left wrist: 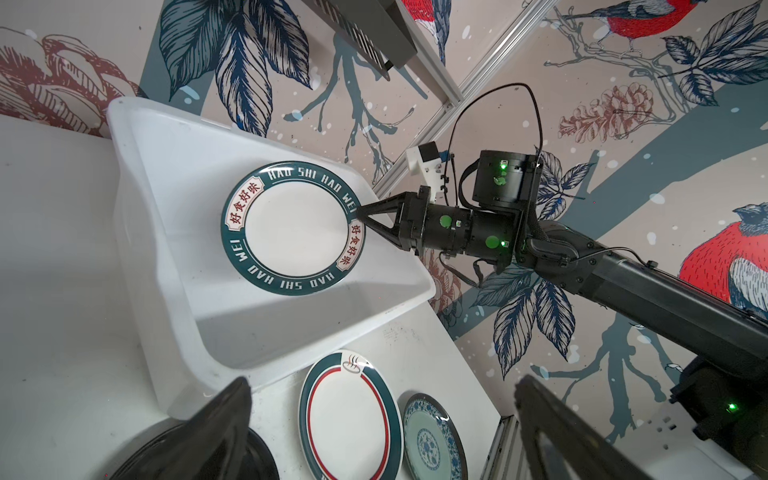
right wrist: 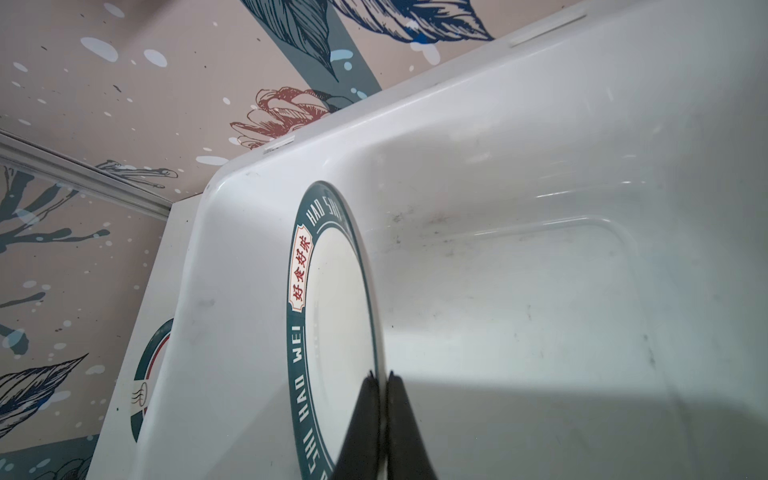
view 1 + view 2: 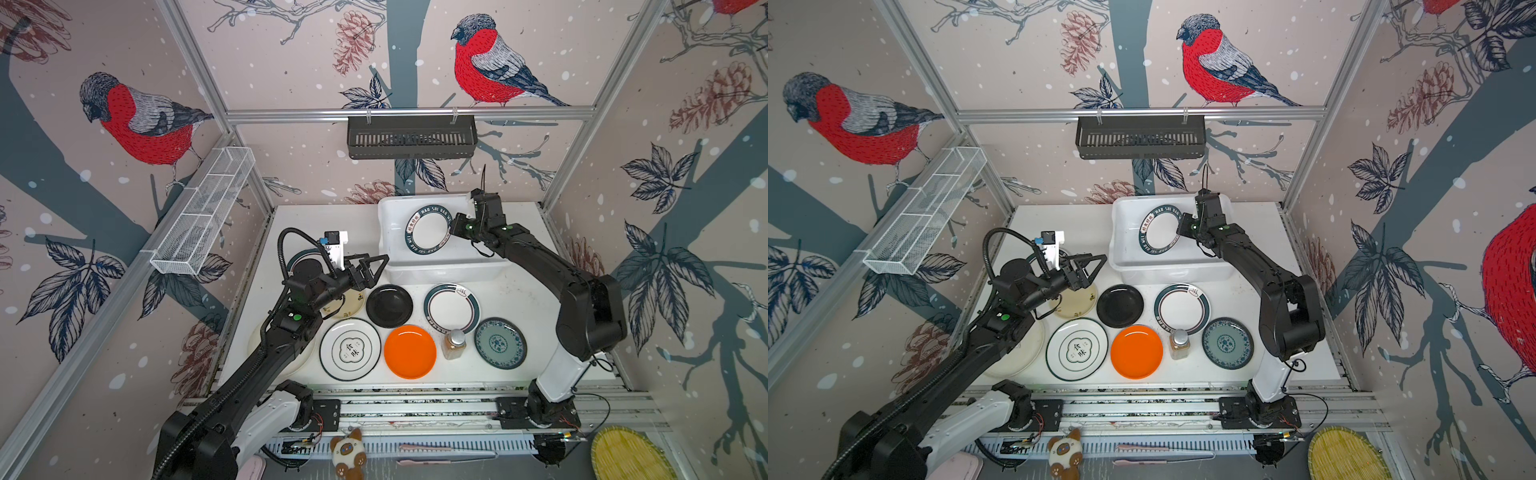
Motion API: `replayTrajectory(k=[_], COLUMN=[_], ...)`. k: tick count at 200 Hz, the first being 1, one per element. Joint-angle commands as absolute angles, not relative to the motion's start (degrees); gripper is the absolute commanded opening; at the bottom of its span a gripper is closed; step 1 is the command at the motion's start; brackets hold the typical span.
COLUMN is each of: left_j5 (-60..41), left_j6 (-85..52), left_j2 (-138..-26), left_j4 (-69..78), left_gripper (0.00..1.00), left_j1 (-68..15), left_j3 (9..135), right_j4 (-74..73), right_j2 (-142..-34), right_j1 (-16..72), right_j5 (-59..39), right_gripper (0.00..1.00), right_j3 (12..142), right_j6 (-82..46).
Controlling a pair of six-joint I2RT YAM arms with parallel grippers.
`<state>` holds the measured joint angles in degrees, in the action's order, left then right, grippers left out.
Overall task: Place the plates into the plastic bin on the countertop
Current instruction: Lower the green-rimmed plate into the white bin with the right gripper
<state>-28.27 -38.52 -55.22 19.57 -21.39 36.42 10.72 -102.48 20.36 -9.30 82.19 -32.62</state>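
Right claw (image 1: 358, 210) was shut tight on the rim of the lettered teal-rim plate (image 1: 293, 228), jaws pinching the lip from both faces. Plate hung tilted inside the plastic bin (image 1: 174, 174); I couldn't tell whether its lower edge touched the bin floor. Bin sat at the far edge of the countertop (image 3: 316, 224), toward the far-right corner.

I judged the rim pinch as forced: plate is shallow & flat, so the lip is the only section thin enough for the jaws. Tilt prob. let it clear the flared bin wall.

Left claw (image 3: 374, 271) was wide open, holding nothing, above the countertop just off the bin's near-left corner. I read that as parked clear of the right arm.

Not yet binned, betw. bin & near edge:
- cream plate (image 3: 353, 301)
- black plate (image 3: 389, 306)
- 2nd teal-rim plate (image 3: 452, 307)
- emblem plate (image 3: 350, 349)
- orange plate (image 3: 409, 352)
- blue-green patterned plate (image 3: 500, 343)

All were round, shallow, glossy. Bin was smooth white plastic w/ rounded corners and a scuffed floor. Amber bottle (image 3: 454, 344) stood betw. the orange and patterned plates.
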Motion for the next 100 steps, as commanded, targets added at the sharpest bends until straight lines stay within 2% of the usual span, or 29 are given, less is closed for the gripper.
replayTrajectory(k=[1,27,100], left_j5=[-28.58,-28.24,-24.04], left_j6=[-38.58,-38.86,-36.92], left_j2=[-55.28,-55.02,-55.11], left_j4=[18.46,18.22,14.9], left_gripper=[0.98,0.98,0.98], left_j1=[-21.45,-21.45,-21.45], left_j3=[36.79,36.3,36.12], right_j4=[10.35,12.1,13.55], right_j2=[-104.91,-107.57,-114.53], right_j1=[20.82,21.08,22.32], right_j5=[-10.45,-7.88,-10.34], right_gripper=[0.0,0.0,0.0], right_j3=[84.36,85.62,88.13], right_j6=[-31.48,-31.9,-32.51])
